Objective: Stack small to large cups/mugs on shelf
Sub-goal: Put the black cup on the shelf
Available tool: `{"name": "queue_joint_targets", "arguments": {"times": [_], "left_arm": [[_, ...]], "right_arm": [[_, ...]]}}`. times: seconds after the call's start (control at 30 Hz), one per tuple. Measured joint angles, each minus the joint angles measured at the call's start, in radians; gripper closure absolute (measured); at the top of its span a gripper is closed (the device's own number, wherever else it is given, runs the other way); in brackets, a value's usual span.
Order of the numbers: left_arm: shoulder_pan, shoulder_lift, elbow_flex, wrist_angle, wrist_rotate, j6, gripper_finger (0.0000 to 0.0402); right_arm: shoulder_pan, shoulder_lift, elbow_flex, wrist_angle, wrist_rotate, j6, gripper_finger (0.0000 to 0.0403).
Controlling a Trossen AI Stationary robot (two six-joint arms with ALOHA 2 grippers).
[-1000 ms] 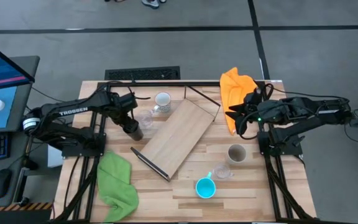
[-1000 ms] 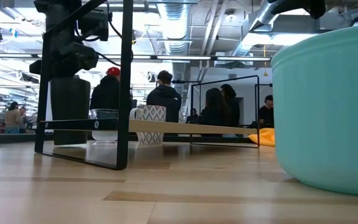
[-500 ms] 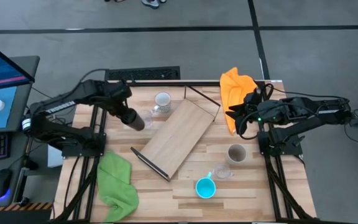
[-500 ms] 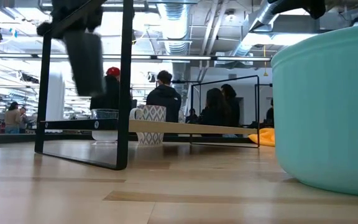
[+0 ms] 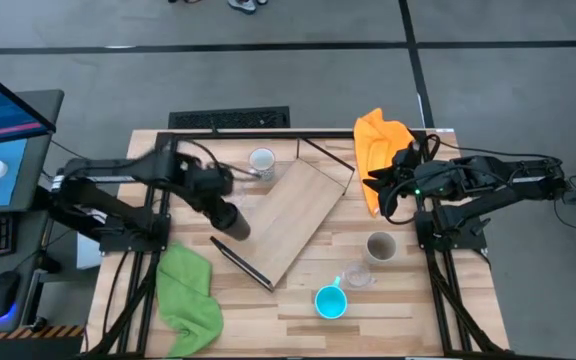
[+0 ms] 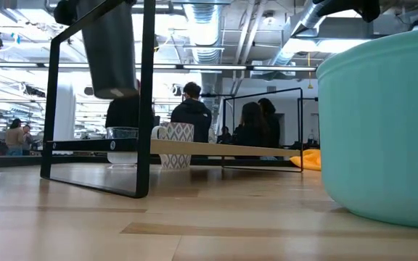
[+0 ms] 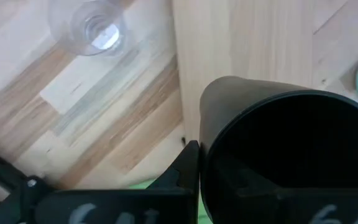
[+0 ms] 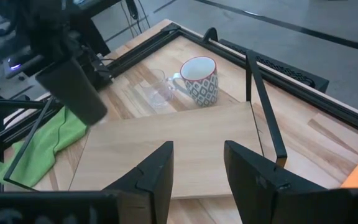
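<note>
My left gripper (image 5: 219, 205) is shut on the black cup (image 5: 234, 220), which hangs in the air over the left edge of the shelf (image 5: 290, 220), a light-wood board with a dark end frame lying askew on the table. The low view shows the black cup (image 6: 112, 51) high above the board. A clear glass (image 7: 96, 25) and the white patterned mug (image 5: 261, 162) stand on the table behind it. The beige-grey cup (image 5: 380, 246), a second clear glass (image 5: 357, 275) and the blue mug (image 5: 330, 301) stand near the right. My right gripper (image 8: 197, 168) is open, waiting by the orange cloth. My left gripper holds the black cup by its rim (image 7: 205, 155), coming from above and the table's left. One finger (image 7: 186, 167) lies against the outer wall by the rim; the other is hidden by the cup. The cup is lifted clear, hanging slightly tilted with its base toward the shelf.
A green cloth (image 5: 188, 295) lies at the near left and an orange cloth (image 5: 380, 140) at the far right. A dark metal frame (image 5: 313, 135) runs along the table's far edge. Bare tabletop shows between the shelf and the near edge. People stand in the room behind.
My left gripper has lifted the black cup off the table beside the clear glass, swung it up with a tilt, then carried it toward the table's near right, over the shelf's left edge. The cup now hangs higher and still tilted.
</note>
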Motion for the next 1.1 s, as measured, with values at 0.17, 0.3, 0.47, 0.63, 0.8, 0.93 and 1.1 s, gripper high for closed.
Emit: {"name": "queue_joint_targets", "arguments": {"times": [0.17, 0.3, 0.47, 0.63, 0.8, 0.93, 1.1], "left_arm": [[-0.057, 0.082, 0.0, 0.008, -0.033, -0.024, 0.0401], [-0.075, 0.133, 0.0, 0.006, -0.036, -0.018, 0.0401], [-0.076, 0.193, 0.0, 0.007, -0.037, 0.02, 0.0401], [-0.075, 0.228, 0.0, 0.025, -0.041, 0.039, 0.0401], [-0.075, 0.228, 0.0, 0.023, -0.049, 0.05, 0.0401], [-0.075, 0.228, 0.0, 0.013, -0.048, 0.05, 0.0401], [-0.075, 0.228, 0.0, 0.013, -0.032, 0.056, 0.0394]], "right_arm": [[0.0, 0.0, 0.0, 0.0, 0.0, 0.003, 0.0239], [0.004, 0.002, 0.0, 0.0, -0.008, 0.004, 0.0239], [0.004, 0.013, 0.0, 0.0, -0.019, 0.005, 0.0239], [0.004, 0.03, -0.001, 0.0, -0.019, 0.005, 0.0239], [0.004, 0.044, -0.001, 0.001, -0.023, 0.005, 0.0239], [0.004, 0.047, -0.001, 0.0, -0.023, 0.005, 0.0239], [0.004, 0.047, 0.0, 0.0, -0.023, 0.005, 0.0239]]}}
